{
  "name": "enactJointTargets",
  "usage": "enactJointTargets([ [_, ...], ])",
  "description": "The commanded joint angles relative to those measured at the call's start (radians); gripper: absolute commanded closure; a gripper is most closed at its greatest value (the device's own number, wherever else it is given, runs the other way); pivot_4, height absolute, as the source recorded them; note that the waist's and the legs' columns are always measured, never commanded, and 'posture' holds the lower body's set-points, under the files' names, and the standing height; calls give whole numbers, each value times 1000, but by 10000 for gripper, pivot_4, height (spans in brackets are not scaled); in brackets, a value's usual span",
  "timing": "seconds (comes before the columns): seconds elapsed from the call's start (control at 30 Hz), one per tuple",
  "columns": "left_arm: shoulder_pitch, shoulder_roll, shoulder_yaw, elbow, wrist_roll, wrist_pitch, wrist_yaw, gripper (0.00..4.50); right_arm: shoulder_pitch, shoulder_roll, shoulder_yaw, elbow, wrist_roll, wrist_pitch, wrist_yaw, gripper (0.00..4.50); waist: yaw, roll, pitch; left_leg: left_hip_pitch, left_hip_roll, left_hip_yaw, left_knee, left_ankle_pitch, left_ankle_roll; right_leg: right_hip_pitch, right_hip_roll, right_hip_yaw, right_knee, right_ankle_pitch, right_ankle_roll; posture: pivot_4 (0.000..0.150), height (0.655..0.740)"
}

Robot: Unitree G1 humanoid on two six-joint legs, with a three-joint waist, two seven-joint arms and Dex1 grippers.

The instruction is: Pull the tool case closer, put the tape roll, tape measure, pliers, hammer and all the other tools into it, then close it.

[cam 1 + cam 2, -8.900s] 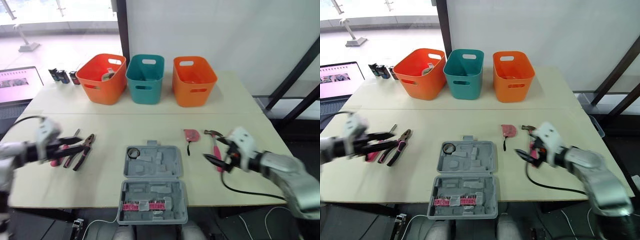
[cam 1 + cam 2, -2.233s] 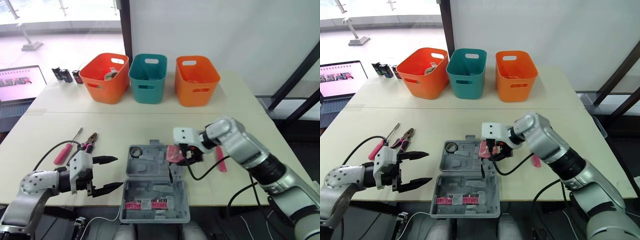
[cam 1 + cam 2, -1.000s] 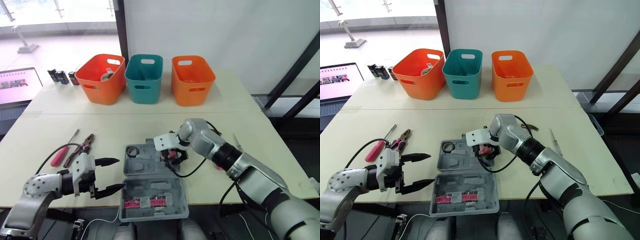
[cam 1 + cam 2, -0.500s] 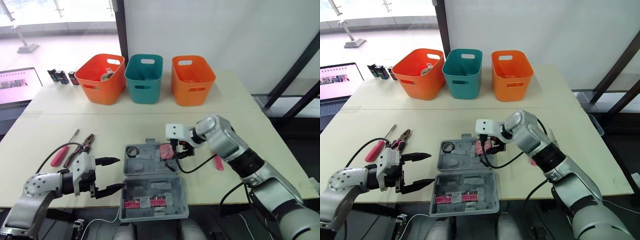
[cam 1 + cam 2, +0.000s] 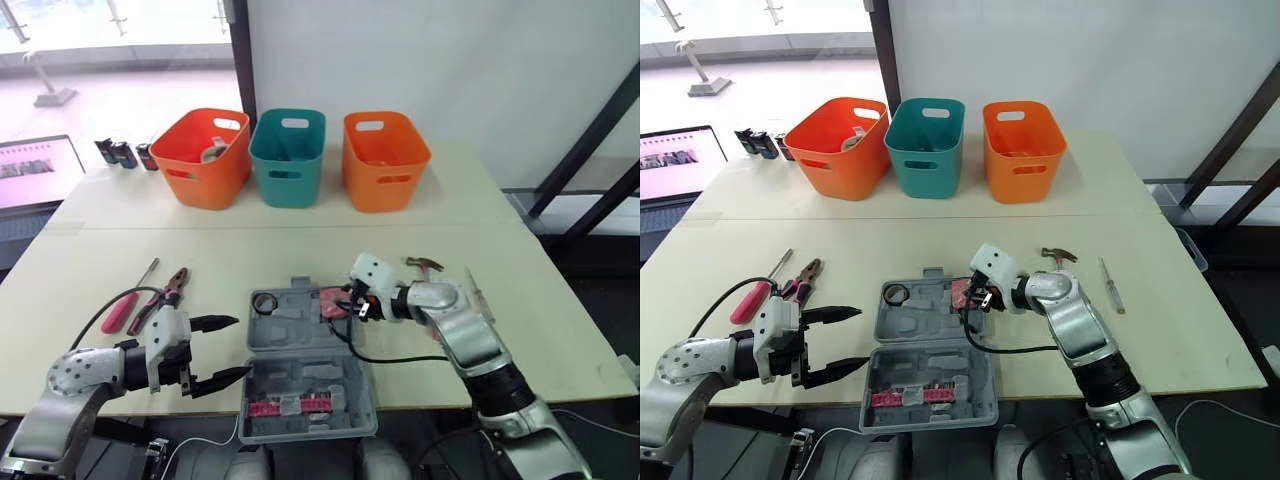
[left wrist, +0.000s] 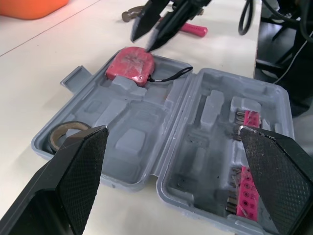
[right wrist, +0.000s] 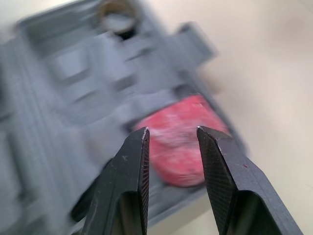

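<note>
While your right gripper is hanging just over the far right corner of the tool case, its two black fingers are standing a little apart and are holding nothing. Right under their pointy tips, the tape measure is lying inside the case. It is a round-cornered pink lump with a thin black loop of cord trailing toward the middle fold.

The case is grey hard plastic, lying wide open and flat on the pale table, with bumpy molded pockets in both halves. The tape roll is sitting as a dark ring in the far left corner of the same half as the tape measure. The near half is holding a row of pink bits.

Your left gripper is hovering just left of the case, near its middle fold. Its rough black fingers are spread wide, and it is gripping nothing.

On the table well left of the case, the pliers are lying beside a pink-handled screwdriver. To the right of the case, the hammer is showing its metal head, and a thin screwdriver is lying past it.

Three smooth plastic bins are standing in a row at the back of the table: an orange left bin, a teal bin and an orange right bin.
</note>
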Motion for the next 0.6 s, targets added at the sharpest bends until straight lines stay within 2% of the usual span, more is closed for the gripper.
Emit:
enactJointTargets([
  [0.03, 0, -1, 13, -25, -7, -2, 10, 0, 3, 14, -36, 14, 35, -35, -50, 28750, 2, 0, 0, 0, 0, 0, 0, 0, 0, 0, 0, 0, 0, 0, 0, 1500, 7400],
  [0.27, -7, 4, 15, -18, -5, -5, 16, 0, 39, 25, -17, 94, 55, -40, -109, 28750, 3, 0, 0, 0, 0, 0, 0, 0, 0, 0, 0, 0, 0, 0, 0, 1500, 7400],
  [0.43, -9, 7, 20, -20, -8, -1, 18, 0, 52, 25, 2, 205, 47, 71, -160, 28750, 2, -1, -1, 2, 0, 0, 0, 0, 0, 3, 0, 0, 0, 0, 0, 1500, 7400],
  [0.6, -7, 12, 28, -18, -7, -4, 19, 0, 69, 30, 63, 235, 47, 142, -159, 28750, 3, -7, -6, 6, 0, 0, 0, 0, 0, 6, 0, 0, -1, -1, -1, 1500, 7400],
])
